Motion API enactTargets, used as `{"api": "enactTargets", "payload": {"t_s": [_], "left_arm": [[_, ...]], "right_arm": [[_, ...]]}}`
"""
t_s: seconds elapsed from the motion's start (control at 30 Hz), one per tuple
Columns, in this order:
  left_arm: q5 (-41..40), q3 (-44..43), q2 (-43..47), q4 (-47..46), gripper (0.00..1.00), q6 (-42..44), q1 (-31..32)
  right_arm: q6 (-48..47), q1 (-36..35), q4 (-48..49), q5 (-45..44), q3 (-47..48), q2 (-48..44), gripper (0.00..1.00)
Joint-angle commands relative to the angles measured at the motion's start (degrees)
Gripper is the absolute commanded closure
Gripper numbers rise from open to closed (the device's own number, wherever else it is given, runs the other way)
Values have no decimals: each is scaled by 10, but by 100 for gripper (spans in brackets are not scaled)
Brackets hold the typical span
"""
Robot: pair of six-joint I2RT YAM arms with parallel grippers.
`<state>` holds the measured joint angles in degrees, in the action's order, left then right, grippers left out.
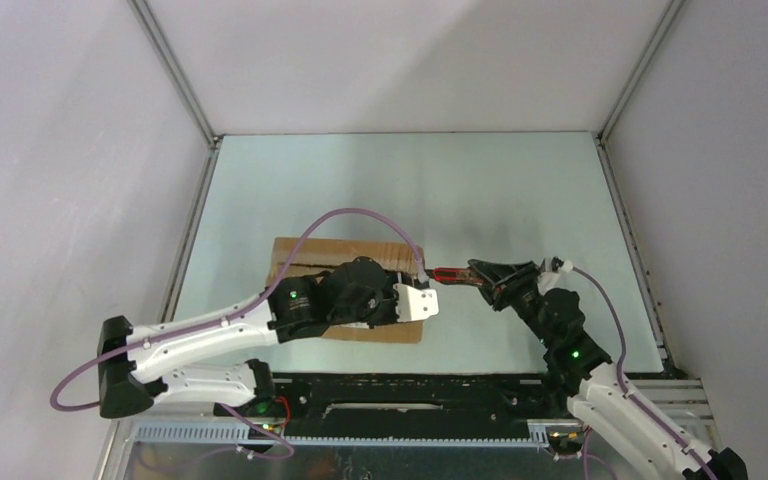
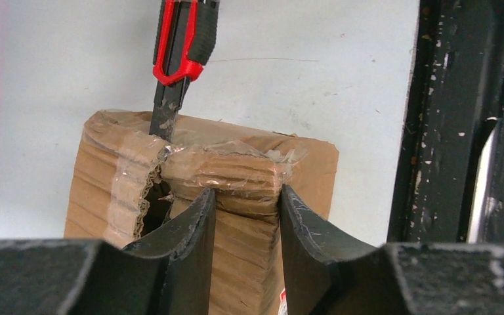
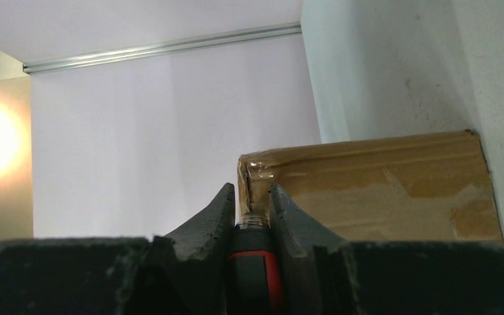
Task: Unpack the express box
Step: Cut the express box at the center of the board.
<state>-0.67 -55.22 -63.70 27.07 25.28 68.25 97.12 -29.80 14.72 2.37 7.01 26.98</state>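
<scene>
The right gripper [image 3: 251, 197], clamped on a red knife [image 2: 182, 46], sits just right of the express box [image 1: 360, 250], lying mid-table with long axis left-right, blade at its right end, where the nearer left gripper [image 2: 246, 193] pinches a flap [image 2: 236, 174]

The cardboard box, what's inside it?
Only a dark gap shows at the express box's taped corner, where the red knife's blade pokes in. Whatever is inside is hidden behind the cardboard flaps and tape.
</scene>
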Motion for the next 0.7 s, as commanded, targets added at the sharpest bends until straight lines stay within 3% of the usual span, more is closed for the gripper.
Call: {"api": "enactTargets", "payload": {"t_s": [0.0, 0.27, 0.67], "left_arm": [[8, 30, -23, -37, 100, 27, 7], [22, 22, -34, -59, 100, 39, 8], [47, 20, -46, -81, 100, 52, 21]], "right_arm": [[-2, -49, 30, 11, 39, 20, 100], [-10, -97, 59, -4, 49, 81, 100], [-25, -107, 91, 22, 79, 149, 100]]}}
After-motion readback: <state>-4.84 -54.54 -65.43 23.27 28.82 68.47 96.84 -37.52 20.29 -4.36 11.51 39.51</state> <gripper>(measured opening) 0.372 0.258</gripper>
